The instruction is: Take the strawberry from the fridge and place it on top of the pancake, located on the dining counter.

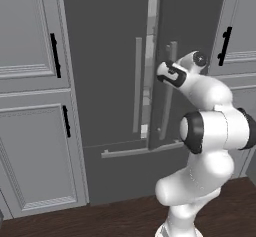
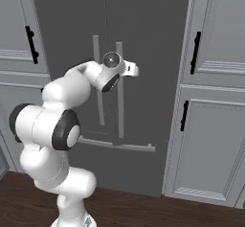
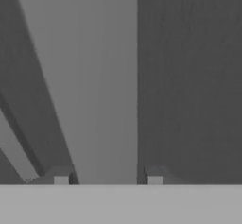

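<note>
From the left base view, the fridge (image 1: 112, 81) rises dark grey between light grey panelled cabinets (image 1: 30, 106) with black handles. Its right door stands slightly ajar, a pale strip of interior showing in the crack between the two doors. The gripper (image 1: 169, 71) sits at the right door's long vertical handle (image 1: 169, 91), near that handle's upper end, with the white arm (image 1: 210, 131) bent up behind it from the lower right.

Seen from the right base view, the arm (image 2: 52, 125) climbs from the lower left and the hand (image 2: 127, 69) reaches the right-hand handle (image 2: 119, 96), above the drawer's horizontal handle (image 2: 117, 145).

Up close in the hand view, the pale handle (image 3: 94, 76) runs straight up between the two fingertips (image 3: 61, 179), which stand just at either side of it, clasping the bar against the dark door (image 3: 189, 76).
</note>
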